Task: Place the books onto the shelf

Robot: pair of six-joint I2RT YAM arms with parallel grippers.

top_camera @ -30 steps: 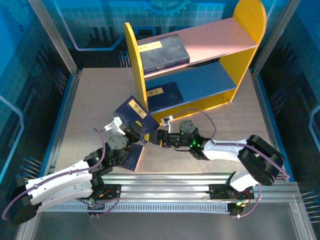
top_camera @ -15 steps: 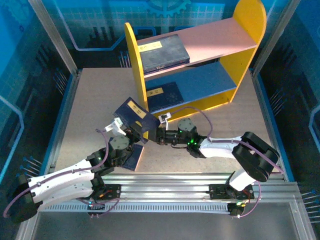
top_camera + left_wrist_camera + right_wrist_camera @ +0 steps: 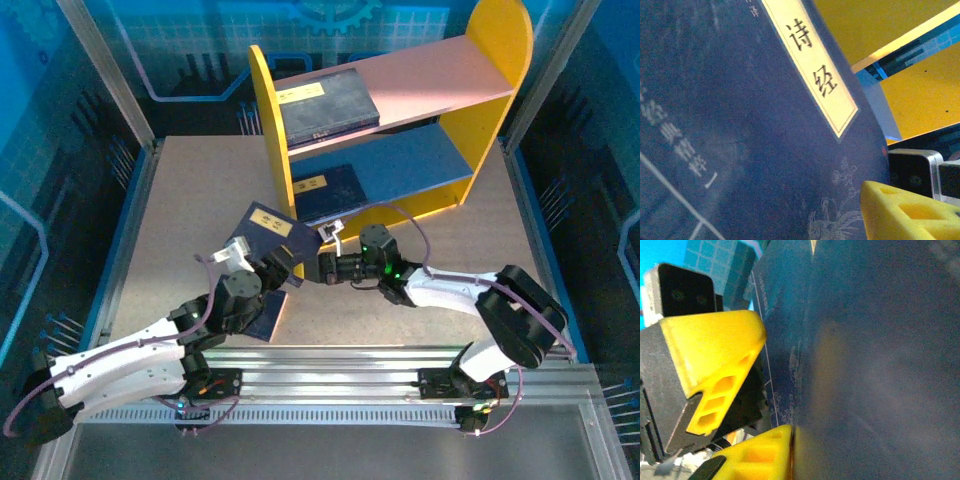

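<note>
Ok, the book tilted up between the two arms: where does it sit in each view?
Top external: the book is left of centre, just in front of the shelf.
Left wrist: the book covers the left and middle.
Right wrist: the book covers the right side.
Shared landmark: the yellow label strip links the top and left wrist views; the white floral print links the two wrist views.

A pale speckled bench (image 3: pixel 190 200) is seen under the left gripper (image 3: pixel 265 262). Beyond it and to both sides, the bench is enclosed by blue translucent panels (image 3: pixel 60 130) printed with grid patterns and held in aluminium posts (image 3: pixel 105 70). In front of it, a ribbed metal rail (image 3: pixel 340 362) is laid.
</note>
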